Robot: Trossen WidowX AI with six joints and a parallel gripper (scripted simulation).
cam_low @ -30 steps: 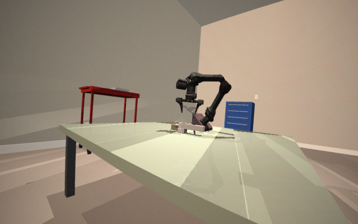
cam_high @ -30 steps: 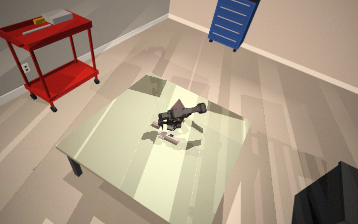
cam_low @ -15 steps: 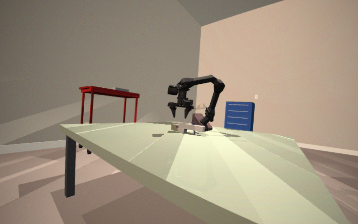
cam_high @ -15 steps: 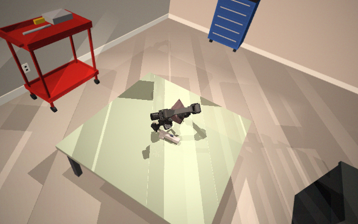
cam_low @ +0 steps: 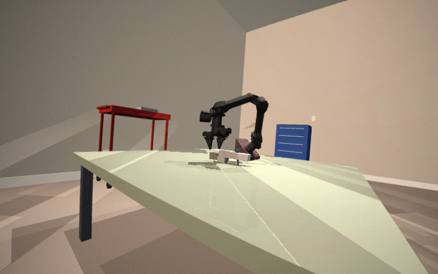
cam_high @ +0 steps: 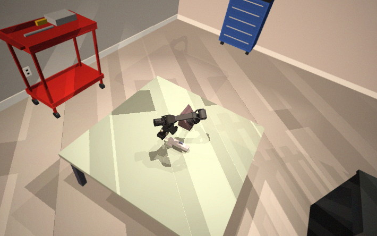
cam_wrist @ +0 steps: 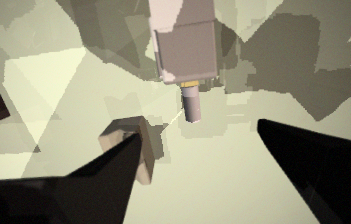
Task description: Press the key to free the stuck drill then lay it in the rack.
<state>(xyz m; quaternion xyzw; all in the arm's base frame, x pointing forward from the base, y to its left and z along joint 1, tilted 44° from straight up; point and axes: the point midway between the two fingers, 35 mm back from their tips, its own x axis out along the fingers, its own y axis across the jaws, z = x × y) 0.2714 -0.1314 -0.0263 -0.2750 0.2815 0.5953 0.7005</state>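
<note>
The gripper [cam_high: 164,135] [cam_low: 214,148] [cam_wrist: 198,131] is positioned above the table [cam_high: 137,140] [cam_low: 186,190], fingers wide apart, nothing between them. In the wrist view, the drill [cam_wrist: 192,106] projects from the pink block [cam_high: 178,145] [cam_low: 242,156] [cam_wrist: 186,52] at upper centre; the tan block [cam_low: 213,155] [cam_wrist: 147,157] sits lower left, near the drill.

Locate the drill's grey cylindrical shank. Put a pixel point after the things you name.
In the wrist view, the grey cylindrical shank [cam_wrist: 192,106] sticks out below the pinkish block's yellow collar [cam_wrist: 189,84], between the open gripper's [cam_wrist: 199,128] fingertips, farther up the picture.
</note>
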